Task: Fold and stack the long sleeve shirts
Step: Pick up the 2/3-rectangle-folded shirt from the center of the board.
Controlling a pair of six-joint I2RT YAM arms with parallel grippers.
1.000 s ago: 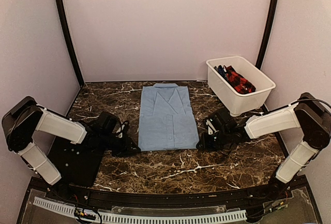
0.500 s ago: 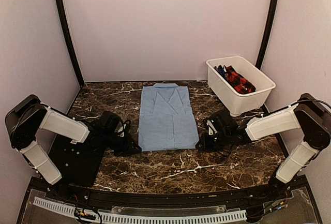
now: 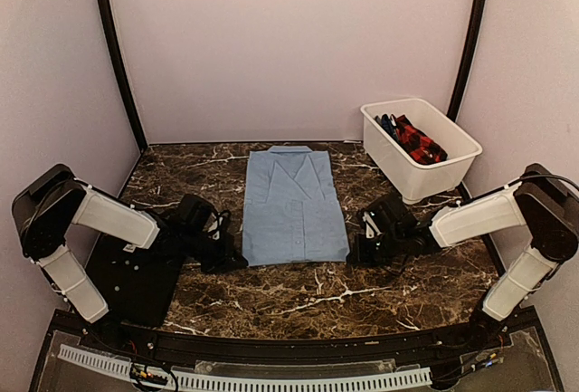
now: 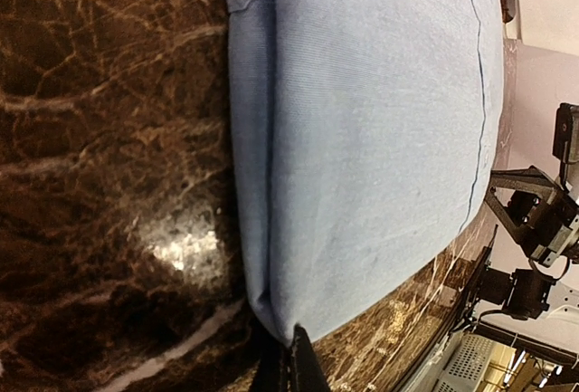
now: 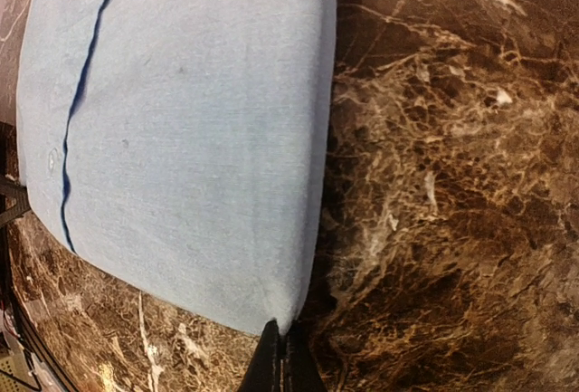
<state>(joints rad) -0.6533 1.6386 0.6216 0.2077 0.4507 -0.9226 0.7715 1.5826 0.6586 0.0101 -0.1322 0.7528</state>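
Note:
The light-blue long sleeve shirt lies flat in the middle of the table, folded into a long narrow rectangle with its collar at the far end. My left gripper is low at the near-left corner and shut on it. In the left wrist view the closed fingertips pinch the corner of the blue cloth. My right gripper is shut on the near-right corner. In the right wrist view its tips pinch the cloth. A red-black checked shirt and a dark blue one lie in the bin.
A white plastic bin stands at the back right, just beyond my right arm. A flat black square mat lies at the near left under my left arm. Dark marble tabletop shows in front of the shirt. Walls enclose the table.
The left arm has shifted slightly, the right gripper still at its corner. The shirt stays flat on the table.

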